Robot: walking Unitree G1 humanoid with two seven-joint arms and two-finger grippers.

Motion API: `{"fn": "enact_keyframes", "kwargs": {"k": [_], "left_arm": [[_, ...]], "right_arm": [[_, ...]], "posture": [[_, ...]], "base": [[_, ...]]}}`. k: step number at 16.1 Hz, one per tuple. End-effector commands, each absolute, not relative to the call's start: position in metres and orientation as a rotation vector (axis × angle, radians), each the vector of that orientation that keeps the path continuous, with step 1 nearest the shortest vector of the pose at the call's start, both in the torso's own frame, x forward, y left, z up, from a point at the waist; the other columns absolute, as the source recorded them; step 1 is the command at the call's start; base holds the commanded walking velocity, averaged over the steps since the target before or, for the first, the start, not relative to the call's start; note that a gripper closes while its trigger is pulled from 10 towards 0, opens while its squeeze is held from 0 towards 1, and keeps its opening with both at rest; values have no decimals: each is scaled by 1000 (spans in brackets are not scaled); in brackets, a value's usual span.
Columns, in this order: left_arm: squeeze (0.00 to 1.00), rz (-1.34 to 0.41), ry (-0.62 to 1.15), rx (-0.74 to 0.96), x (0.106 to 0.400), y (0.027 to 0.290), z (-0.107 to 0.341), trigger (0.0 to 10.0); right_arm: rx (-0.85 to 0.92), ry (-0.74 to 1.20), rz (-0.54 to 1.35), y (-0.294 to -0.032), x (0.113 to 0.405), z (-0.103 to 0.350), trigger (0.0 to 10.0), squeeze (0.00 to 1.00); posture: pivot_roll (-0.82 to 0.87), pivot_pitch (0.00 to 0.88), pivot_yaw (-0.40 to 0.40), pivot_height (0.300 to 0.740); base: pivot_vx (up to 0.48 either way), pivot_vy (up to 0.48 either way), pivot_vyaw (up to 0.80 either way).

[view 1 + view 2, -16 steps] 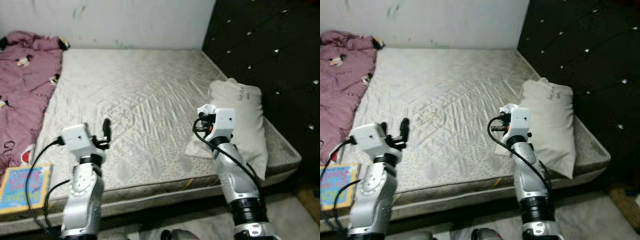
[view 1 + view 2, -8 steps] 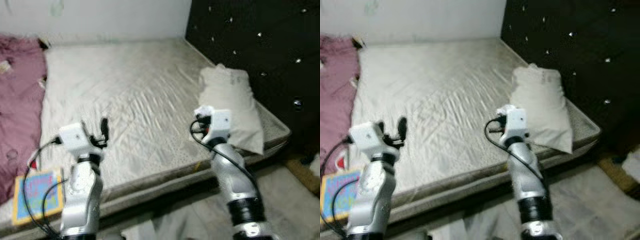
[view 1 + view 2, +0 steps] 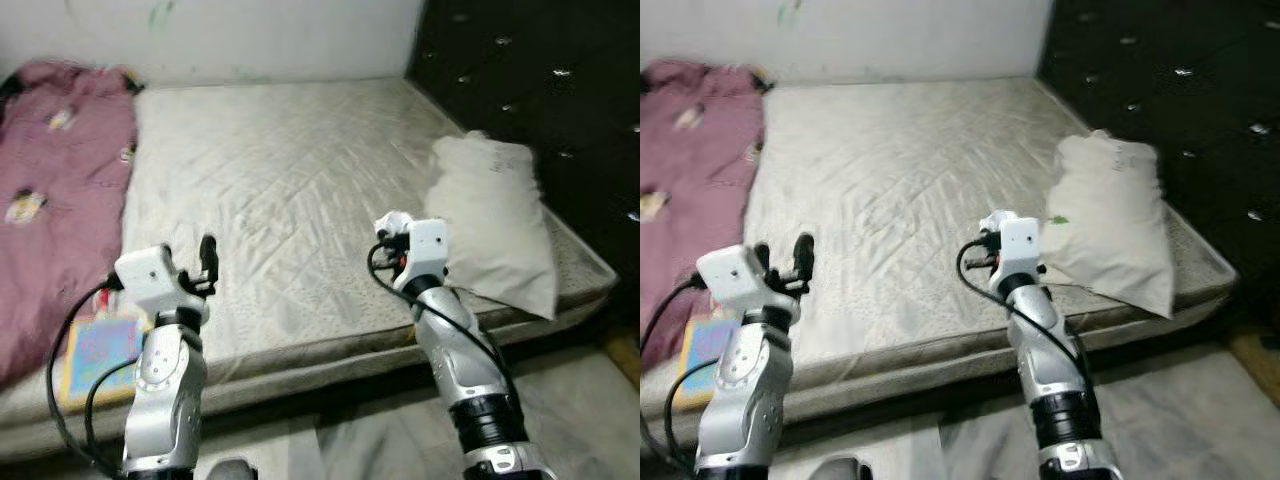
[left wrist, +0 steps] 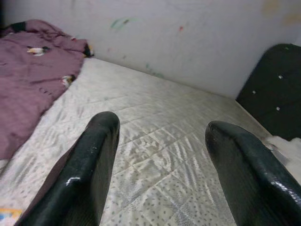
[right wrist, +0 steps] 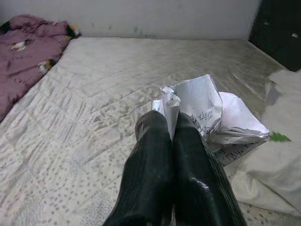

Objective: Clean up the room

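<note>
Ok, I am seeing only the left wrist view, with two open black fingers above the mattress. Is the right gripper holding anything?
Observer: Yes. The right gripper is shut on a crumpled white paper.
Operator: Where is that arm?
Observer: Raised over the mattress, close beside the pillow.
Operator: Is anything lying near my left gripper?
Observer: A colourful book lies at the mattress edge, below the left gripper, next to the purple blanket.

One pillow [image 3: 497,222], one blanket [image 3: 55,190], perhaps one book [image 3: 98,347]
</note>
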State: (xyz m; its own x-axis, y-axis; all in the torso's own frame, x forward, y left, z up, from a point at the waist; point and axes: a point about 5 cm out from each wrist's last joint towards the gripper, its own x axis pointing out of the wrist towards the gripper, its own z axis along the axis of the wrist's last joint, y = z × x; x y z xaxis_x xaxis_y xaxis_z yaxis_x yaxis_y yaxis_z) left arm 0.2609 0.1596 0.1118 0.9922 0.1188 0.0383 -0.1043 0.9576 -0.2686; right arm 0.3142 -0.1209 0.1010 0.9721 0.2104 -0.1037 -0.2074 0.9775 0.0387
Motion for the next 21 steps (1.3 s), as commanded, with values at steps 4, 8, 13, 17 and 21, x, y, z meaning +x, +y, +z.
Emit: {"fn": "enact_keyframes", "kwargs": {"k": [4, 8, 13, 17, 21], "left_arm": [[0, 115, -56, -287, 263, 158, 112, 10000], [0, 112, -60, -289, 264, 158, 113, 10000], [0, 115, -64, -285, 265, 157, 113, 10000], [0, 118, -66, -280, 266, 158, 113, 10000], [0, 126, -70, -279, 267, 159, 114, 10000]], "right_arm": [[33, 98, 232, -116, 316, 104, 10000, 0], [30, 103, 243, -115, 317, 103, 10000, 0], [20, 97, 262, -113, 318, 103, 10000, 0], [23, 89, 284, -111, 319, 105, 10000, 0], [21, 78, 313, -107, 319, 106, 10000, 0]], "posture": [[97, 0, -52, 740], [98, 0, -53, 740], [99, 0, -57, 740], [96, 0, -54, 740], [95, 0, -55, 740]], "base": [[0, 480, 400], [0, 480, 0], [0, 480, 0], [0, 480, 0], [0, 480, 400]]}}
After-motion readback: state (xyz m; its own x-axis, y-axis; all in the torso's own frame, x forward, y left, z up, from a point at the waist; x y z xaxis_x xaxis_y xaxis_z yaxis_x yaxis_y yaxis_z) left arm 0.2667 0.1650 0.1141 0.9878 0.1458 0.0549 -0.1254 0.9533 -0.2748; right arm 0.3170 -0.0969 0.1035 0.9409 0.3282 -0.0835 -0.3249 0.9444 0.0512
